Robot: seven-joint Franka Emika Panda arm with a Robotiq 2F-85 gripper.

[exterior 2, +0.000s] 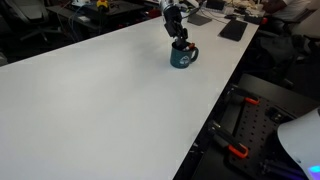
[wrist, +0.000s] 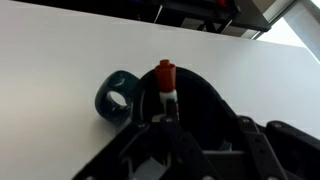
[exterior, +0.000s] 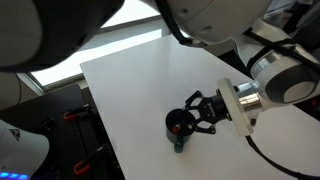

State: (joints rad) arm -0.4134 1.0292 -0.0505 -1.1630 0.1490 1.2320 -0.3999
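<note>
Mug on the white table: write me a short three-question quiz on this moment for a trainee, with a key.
1. Multiple choice: what colour is the cap of the marker that pokes out of the mug? A) blue B) red C) green
2. True or false: the mug lies on its side on the table.
3. Short answer: in the wrist view, on which side of the marker does the mug's handle show?
Key: 1 B. 2 False, it stands upright. 3 Left.
</note>
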